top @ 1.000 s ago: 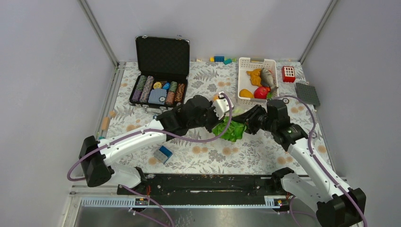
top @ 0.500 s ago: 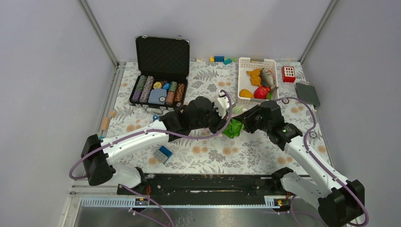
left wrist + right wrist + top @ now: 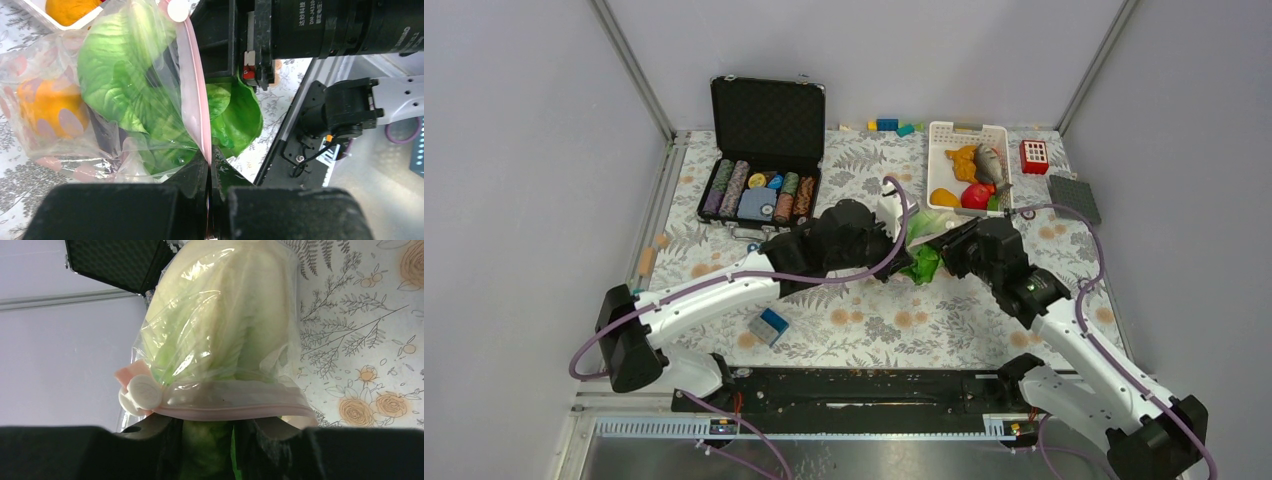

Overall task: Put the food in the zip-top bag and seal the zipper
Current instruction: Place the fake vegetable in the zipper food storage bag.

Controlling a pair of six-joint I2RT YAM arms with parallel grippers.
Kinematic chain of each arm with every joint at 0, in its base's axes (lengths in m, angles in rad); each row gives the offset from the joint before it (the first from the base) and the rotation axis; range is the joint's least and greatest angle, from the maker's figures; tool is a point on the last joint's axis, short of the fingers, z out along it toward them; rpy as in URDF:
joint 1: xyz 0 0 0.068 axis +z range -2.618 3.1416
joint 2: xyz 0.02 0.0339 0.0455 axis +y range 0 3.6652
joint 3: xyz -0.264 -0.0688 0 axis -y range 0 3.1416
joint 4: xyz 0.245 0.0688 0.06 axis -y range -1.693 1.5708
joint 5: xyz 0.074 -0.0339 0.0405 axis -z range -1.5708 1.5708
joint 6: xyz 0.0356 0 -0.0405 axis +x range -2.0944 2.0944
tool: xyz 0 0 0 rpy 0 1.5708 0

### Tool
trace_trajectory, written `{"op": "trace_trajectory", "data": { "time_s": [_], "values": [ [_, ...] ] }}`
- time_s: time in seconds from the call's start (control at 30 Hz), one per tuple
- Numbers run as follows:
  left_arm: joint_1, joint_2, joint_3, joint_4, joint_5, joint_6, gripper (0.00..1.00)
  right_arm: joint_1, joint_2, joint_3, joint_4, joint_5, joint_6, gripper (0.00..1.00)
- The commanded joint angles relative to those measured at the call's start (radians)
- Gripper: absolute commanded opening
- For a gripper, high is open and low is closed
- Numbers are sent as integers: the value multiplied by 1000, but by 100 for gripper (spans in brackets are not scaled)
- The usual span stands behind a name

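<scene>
Zip-top bag [image 3: 150, 75] pinched by left gripper [image 3: 208, 165], right gripper [image 3: 207, 429] clamping lettuce [image 3: 235, 115], now deeper inside.

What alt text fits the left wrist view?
The left tool pinches the pink zipper edge of a clear zip-top bag, with a green lettuce leaf partly inside and partly poking out. The right tool, close above, grips the leaf's outer end.

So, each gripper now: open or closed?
Left gripper: closed on the zip-top bag, at its zipper.
Right gripper: closed on the lettuce leaf.
</scene>
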Motion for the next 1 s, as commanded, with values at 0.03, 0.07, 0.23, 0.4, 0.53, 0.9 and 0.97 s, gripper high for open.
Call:
{"op": "trace_trajectory", "data": {
  "time_s": [0.03,0.07,0.23,0.4,0.53,0.9,0.97],
  "values": [
    [-26,-69,32,53,210,-135,0,51,45,63,-75,481,-39,13],
    [-26,-58,49,56,228,-154,0,65,65,73,-97,519,-41,14],
    [-24,4,155,-12,158,-221,0,88,161,136,-163,577,-90,18],
    [24,10,169,6,132,-305,0,133,253,211,-309,751,-146,19],
    [61,-9,151,52,182,-343,0,139,326,238,-386,848,-146,20],
    [105,-2,151,97,246,-400,0,148,465,379,-515,835,-226,39],
    [126,10,130,134,245,-425,0,148,428,370,-455,747,-294,47]
  ]
}}
